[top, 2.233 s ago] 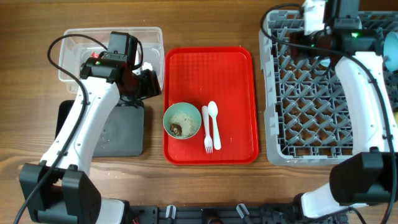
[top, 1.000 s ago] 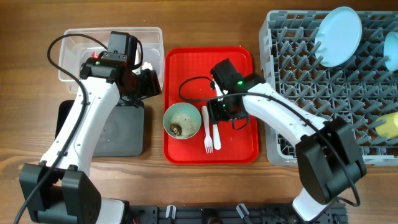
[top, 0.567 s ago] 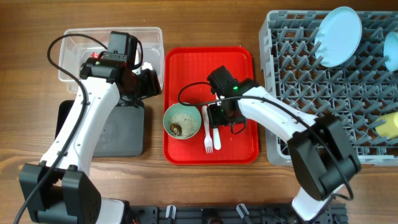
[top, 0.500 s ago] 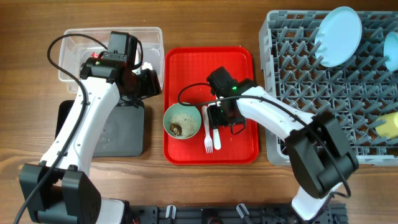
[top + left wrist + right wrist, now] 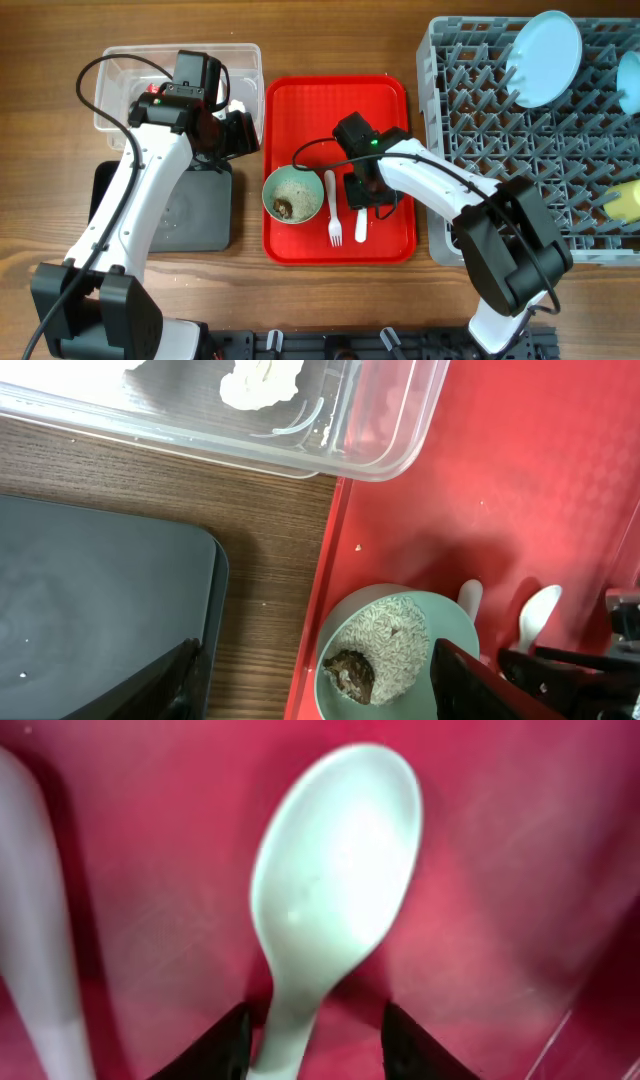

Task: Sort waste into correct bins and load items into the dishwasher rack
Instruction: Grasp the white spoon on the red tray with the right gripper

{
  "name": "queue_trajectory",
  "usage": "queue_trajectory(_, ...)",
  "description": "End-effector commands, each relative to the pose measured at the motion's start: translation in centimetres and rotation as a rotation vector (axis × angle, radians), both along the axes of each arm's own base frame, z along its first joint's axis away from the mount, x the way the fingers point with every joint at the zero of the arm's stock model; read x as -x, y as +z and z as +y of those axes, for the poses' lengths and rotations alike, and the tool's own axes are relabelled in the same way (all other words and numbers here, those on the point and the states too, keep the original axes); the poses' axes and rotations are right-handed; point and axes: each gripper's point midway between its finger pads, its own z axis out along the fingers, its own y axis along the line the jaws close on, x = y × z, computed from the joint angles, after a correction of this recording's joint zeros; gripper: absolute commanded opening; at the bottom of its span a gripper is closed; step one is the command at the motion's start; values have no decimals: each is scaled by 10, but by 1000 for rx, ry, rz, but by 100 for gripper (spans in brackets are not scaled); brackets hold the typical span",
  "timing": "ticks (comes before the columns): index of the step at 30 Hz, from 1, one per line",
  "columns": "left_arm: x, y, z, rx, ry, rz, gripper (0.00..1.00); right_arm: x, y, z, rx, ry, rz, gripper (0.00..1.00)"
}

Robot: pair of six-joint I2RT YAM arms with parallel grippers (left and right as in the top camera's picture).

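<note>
My right gripper (image 5: 364,192) is low on the red tray, open, its fingers (image 5: 225,1045) on either side of the white spoon's (image 5: 330,870) handle. The spoon's handle end (image 5: 360,228) shows below it. The white fork (image 5: 334,210) lies just left. The pale green bowl (image 5: 292,194) holds rice and a brown lump (image 5: 350,672). My left gripper (image 5: 240,133) is open and empty, above the gap between the clear tub (image 5: 120,70) and the black tray (image 5: 195,215). White tissue (image 5: 262,380) lies in the tub. The blue plate (image 5: 543,45), blue bowl (image 5: 630,80) and yellow cup (image 5: 625,200) stand in the grey rack (image 5: 500,160).
The flat red serving tray (image 5: 340,110) lies between the bins and the rack. My left arm covers much of the tub, and no red wrapper shows clearly. The rack stands close to the tray's right edge.
My right arm came from the rack to the red tray and lowered over the spoon, leaving the plate standing in the rack. The spoon has shifted a little right. The left arm has not moved.
</note>
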Motion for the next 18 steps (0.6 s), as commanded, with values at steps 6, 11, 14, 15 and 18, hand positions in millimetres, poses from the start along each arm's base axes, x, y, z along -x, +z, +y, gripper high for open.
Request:
queue_trajectory(6,-2,9,3,-6,3,-32,72,4,-9,-4,19,-27,21,29)
queue_trajectory(11,-2,9,3,-5,3,-32,72,3,-9,-3,13,-27,21,21)
queue_trajectory(14,-2,9,3,-6,3,-31,72,6,-9,2,-16,-26,40,19)
queue_trajectory(15,-2,9,3,-6,3,-31,72,7,-9,4,-24,-27,44,19)
queue_trajectory(18,-2,9,3,-5,3,-31,72,8,-9,6,-37,-27,51,18)
